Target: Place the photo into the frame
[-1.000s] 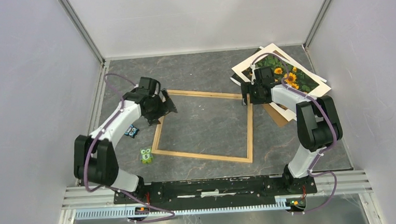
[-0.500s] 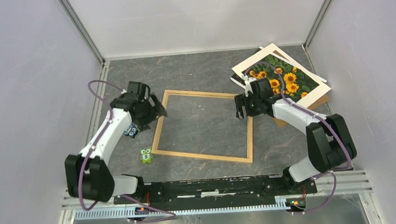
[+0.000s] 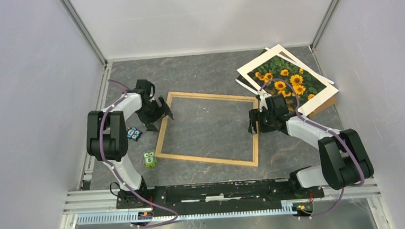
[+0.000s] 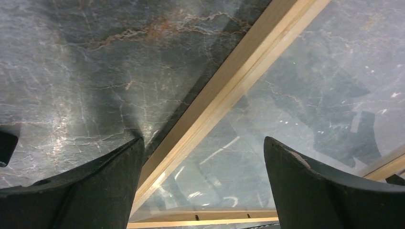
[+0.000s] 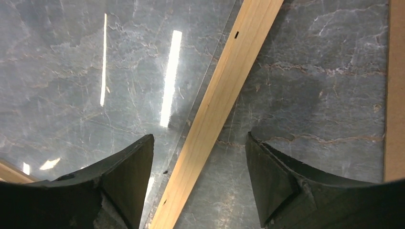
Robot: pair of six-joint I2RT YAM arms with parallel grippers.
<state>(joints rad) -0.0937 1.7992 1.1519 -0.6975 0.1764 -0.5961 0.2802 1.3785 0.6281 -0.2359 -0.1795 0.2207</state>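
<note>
The frame [image 3: 208,160], thin light wooden strips around a reflective pane, lies flat mid-table. The photo [image 3: 288,78], sunflowers with a white border, lies face up at the back right, outside the frame. My left gripper [image 3: 157,111] is low over the frame's left strip [image 4: 229,86], open, with one finger [image 4: 95,191] outside it and the other [image 4: 325,191] over the pane. My right gripper [image 3: 254,122] is open astride the frame's right strip [image 5: 224,95], one finger [image 5: 119,186] on each side. My left gripper [image 4: 203,157] and my right gripper [image 5: 199,157] hold nothing.
A brown backing board [image 3: 324,106] pokes out from under the photo and shows at the edge [image 5: 394,86] of the right wrist view. A small blue toy [image 3: 134,133] and a green figure [image 3: 149,158] lie left of the frame. Enclosure walls stand close on three sides.
My right gripper has moved from the photo's near edge toward me along the frame's right strip, jaws narrowing a little. The left arm has folded in, its gripper staying by the left strip.
</note>
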